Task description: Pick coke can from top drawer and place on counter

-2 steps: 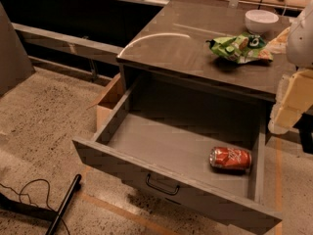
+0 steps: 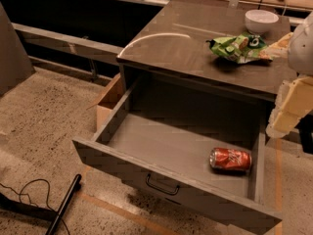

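Note:
The coke can (image 2: 230, 159), red with white lettering, lies on its side on the floor of the open top drawer (image 2: 161, 146), near the drawer's right wall and front panel. The drawer is pulled fully out, and its dark metal handle (image 2: 162, 185) shows on the front. The counter (image 2: 186, 43) is the glossy grey-brown cabinet top above the drawer. My gripper (image 2: 289, 107), cream-coloured, hangs at the right edge of the view, beside the counter's front right corner and above and to the right of the can. It holds nothing that I can see.
A green snack bag (image 2: 238, 48) and a white bowl (image 2: 261, 20) sit on the counter's right part. A cardboard box (image 2: 110, 99) stands on the floor left of the drawer. A black cable and rod (image 2: 63, 204) lie on the speckled floor at lower left.

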`<state>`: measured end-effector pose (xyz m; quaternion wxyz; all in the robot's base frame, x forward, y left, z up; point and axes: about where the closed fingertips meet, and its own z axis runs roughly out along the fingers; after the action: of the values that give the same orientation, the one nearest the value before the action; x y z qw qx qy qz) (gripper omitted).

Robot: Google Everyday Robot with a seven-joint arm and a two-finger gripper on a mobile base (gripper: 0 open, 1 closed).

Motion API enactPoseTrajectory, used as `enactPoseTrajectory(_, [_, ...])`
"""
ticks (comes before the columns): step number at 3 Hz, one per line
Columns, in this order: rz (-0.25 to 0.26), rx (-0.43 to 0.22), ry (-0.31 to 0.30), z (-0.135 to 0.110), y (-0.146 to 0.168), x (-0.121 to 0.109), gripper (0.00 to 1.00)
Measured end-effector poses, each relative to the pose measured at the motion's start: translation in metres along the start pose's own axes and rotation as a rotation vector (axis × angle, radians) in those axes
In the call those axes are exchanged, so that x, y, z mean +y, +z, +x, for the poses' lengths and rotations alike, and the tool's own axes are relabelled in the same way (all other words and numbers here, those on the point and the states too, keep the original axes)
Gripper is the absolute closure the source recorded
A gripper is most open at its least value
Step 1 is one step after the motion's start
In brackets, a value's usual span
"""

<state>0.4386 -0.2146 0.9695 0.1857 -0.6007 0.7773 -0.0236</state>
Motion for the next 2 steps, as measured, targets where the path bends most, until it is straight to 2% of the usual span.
enactPoseTrajectory(1, [-0.011,-0.060,-0.017,0.008,0.047,0.008,0.00])
enactPoseTrajectory(2, [-0.019,-0.114,-0.034,0.014,0.114,0.012,0.00])
